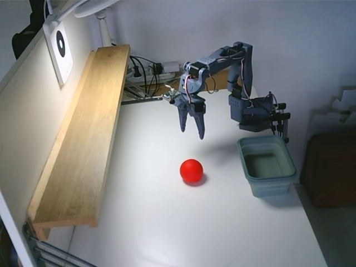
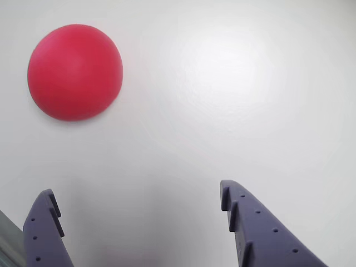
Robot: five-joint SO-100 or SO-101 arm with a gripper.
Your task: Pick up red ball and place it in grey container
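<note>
The white tabletop is bare around the work. The grey-blue plastic tub waits empty, off to the gripper's side near the arm's base. The blue two-finger gripper hangs spread and empty, pointing down. The small matte red ball rests ahead of its fingertips, apart, probably the approach target.

Red ball, grey-blue container, purple-blue gripper — white table, possibly faintly bluish.
</note>
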